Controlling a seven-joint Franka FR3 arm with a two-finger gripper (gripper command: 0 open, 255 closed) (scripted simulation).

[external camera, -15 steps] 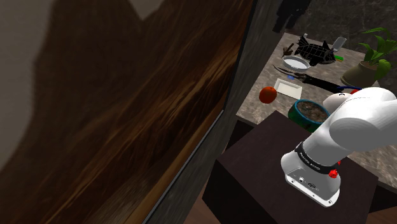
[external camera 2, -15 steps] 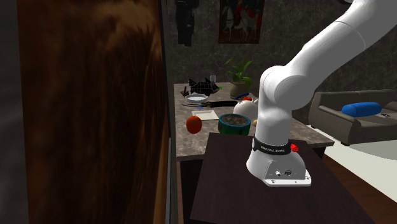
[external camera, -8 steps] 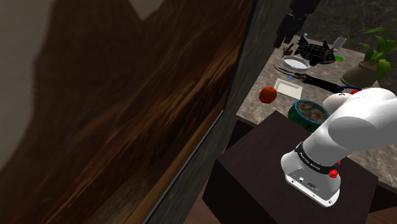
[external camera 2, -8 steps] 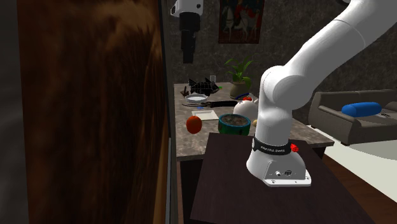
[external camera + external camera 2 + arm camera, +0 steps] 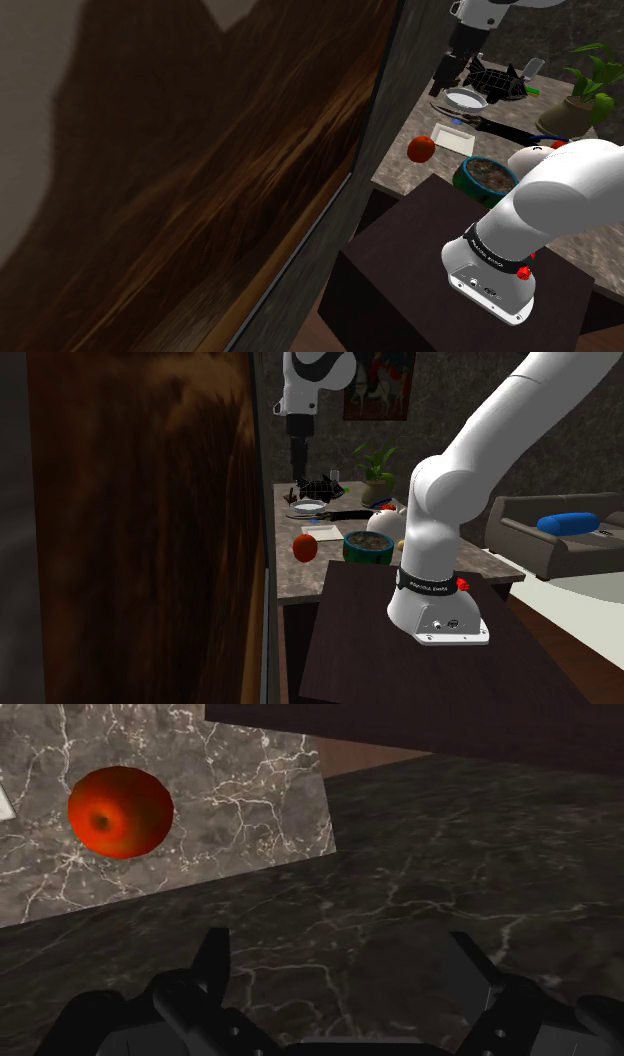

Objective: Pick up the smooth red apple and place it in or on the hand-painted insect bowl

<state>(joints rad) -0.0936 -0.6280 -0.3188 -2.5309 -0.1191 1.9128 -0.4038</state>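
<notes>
The red apple (image 5: 421, 148) (image 5: 305, 547) (image 5: 120, 811) lies on the marble counter (image 5: 400, 175) close to its near corner. Beside it, toward the arm's stand, sits the teal-rimmed bowl (image 5: 485, 176) (image 5: 367, 544) with a dark patterned inside. My gripper (image 5: 448, 76) (image 5: 299, 456) hangs high over the counter's far side, well above the apple and beyond it. In the wrist view the gripper (image 5: 340, 962) is open: its black fingers (image 5: 212, 959) stand wide apart with nothing between them, and the apple is off to one side ahead.
A white dish (image 5: 463, 98), a white tray (image 5: 458, 138), a black spiky object (image 5: 496, 80) and a potted plant (image 5: 590, 92) crowd the counter's back. A tall brown panel (image 5: 200, 170) rises along the counter's side. The dark stand (image 5: 420, 270) abuts the counter.
The gripper has come down from the top edge into both exterior views, with more of the white wrist now showing. The apple and the bowl have not moved.
</notes>
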